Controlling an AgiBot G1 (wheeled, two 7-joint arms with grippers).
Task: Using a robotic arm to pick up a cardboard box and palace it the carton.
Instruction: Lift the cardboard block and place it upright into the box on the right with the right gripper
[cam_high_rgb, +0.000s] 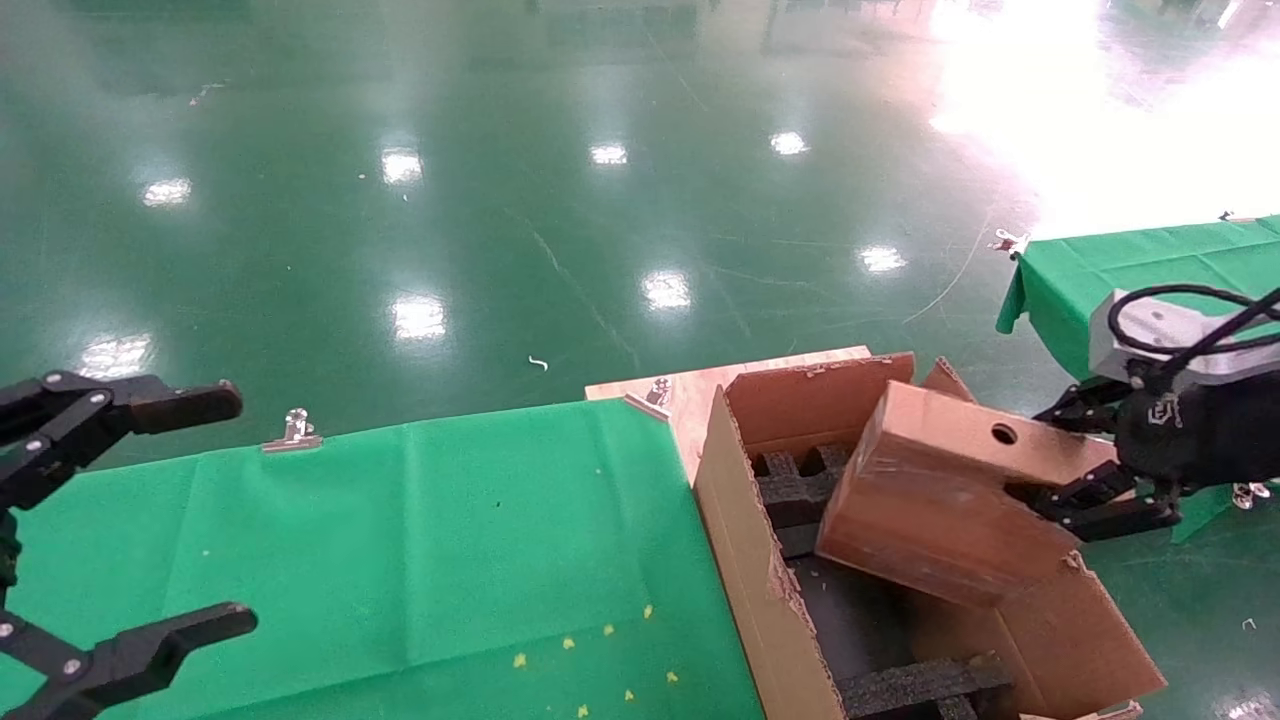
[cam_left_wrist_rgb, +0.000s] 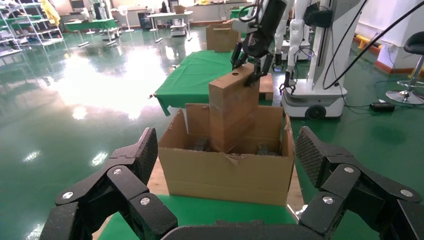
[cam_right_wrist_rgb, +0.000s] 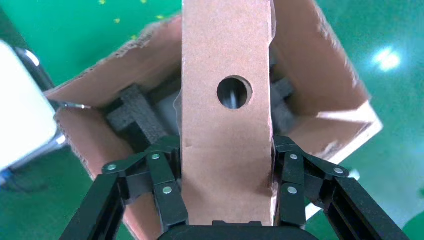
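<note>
Right gripper, the black jointed claw on the working arm, is clamped on the narrow edge of the small flat brown cardboard box with a round hole, one finger pressed to each broad face. The grip sits at the end of the box nearest the claw, probably so the far end can go in first. The box hangs tilted, its far end dipping below the rim of the large brown corrugated carton with ragged flaps; whether that end already touches anything inside cannot be told. Beyond the claw, inside the carton, lie black foam inserts along the walls and floor; no other contents show. The tilt looks meant to clear the torn flap just under the claw, and the box will likely need levelling to seat between the foam pieces. Left gripper hangs parked over the green cloth-covered table, well away from the carton, fingers spread wide and holding nothing.
</note>
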